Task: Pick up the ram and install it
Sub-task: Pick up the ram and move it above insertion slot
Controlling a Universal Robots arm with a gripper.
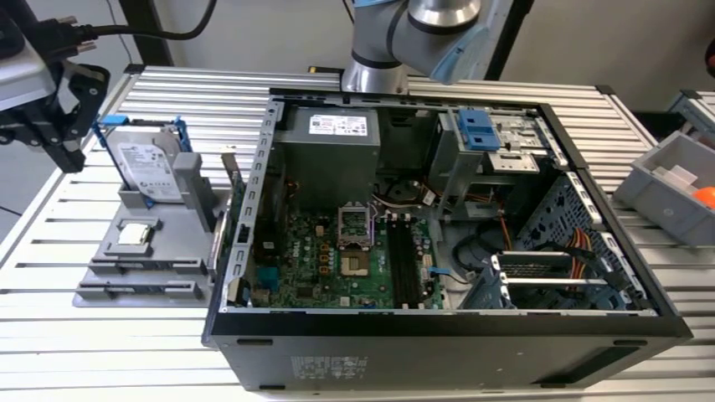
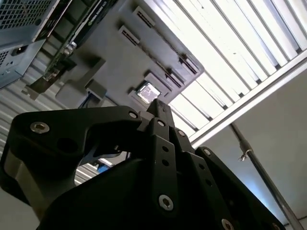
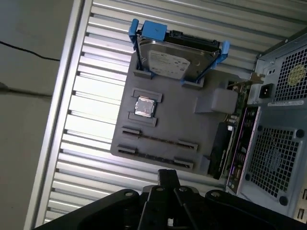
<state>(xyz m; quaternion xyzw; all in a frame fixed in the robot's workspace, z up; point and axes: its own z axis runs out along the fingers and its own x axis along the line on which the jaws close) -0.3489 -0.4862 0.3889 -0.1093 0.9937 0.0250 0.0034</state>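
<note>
Ram (image 3: pixel 158 140) stands on edge in a slot of the grey holder (image 3: pixel 192 124). In the first wrist view it is only a thin dark line between the slot's end clips, and its chips cannot be made out. It lies near the square processor chip (image 3: pixel 145 106), with the hard drive (image 3: pixel 175 60) beyond. The gripper (image 3: pixel 168 176) hangs above the holder, well apart from the stick, fingertips closed together on nothing.
</note>
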